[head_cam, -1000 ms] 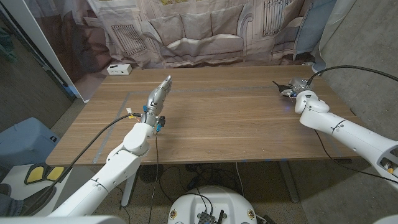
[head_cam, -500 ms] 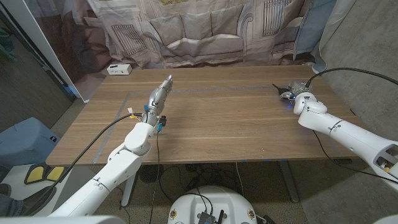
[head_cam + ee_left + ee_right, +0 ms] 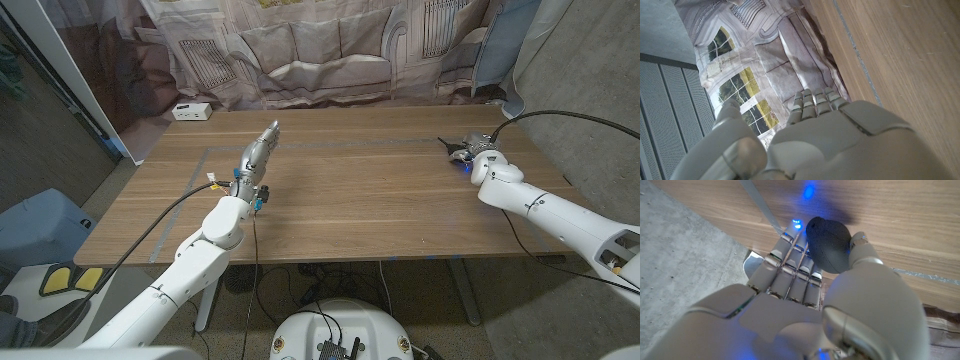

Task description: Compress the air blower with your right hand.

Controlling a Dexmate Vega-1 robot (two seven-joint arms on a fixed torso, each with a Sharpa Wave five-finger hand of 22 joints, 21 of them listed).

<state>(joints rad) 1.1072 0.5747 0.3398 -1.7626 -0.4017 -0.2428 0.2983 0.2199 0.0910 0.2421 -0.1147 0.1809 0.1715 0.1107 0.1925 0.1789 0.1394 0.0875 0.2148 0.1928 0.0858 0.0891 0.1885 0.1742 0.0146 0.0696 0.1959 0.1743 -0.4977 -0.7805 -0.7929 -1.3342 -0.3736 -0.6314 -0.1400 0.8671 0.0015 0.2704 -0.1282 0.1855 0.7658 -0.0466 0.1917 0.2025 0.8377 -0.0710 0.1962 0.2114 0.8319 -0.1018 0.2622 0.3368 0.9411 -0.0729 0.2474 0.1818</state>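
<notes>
The air blower (image 3: 827,244) is a black rubber bulb with a thin nozzle (image 3: 446,141), lying near the table's far right edge. My right hand (image 3: 477,149) is on it. In the right wrist view the bulb sits between my right hand's (image 3: 805,295) fingers (image 3: 790,270) on one side and the thumb (image 3: 862,250) on the other, both touching it. The bulb looks round, not visibly squashed. My left hand (image 3: 256,154) is held above the left half of the table with its fingers (image 3: 816,102) stretched out together, holding nothing.
A small white box (image 3: 190,111) sits at the table's far left corner. A printed curtain (image 3: 330,50) hangs behind the table (image 3: 350,200). The table's right edge (image 3: 745,227) runs close beside my right hand. A grey tape line (image 3: 330,146) crosses the tabletop.
My right forearm and hand have moved down slightly. The left arm has not moved.
</notes>
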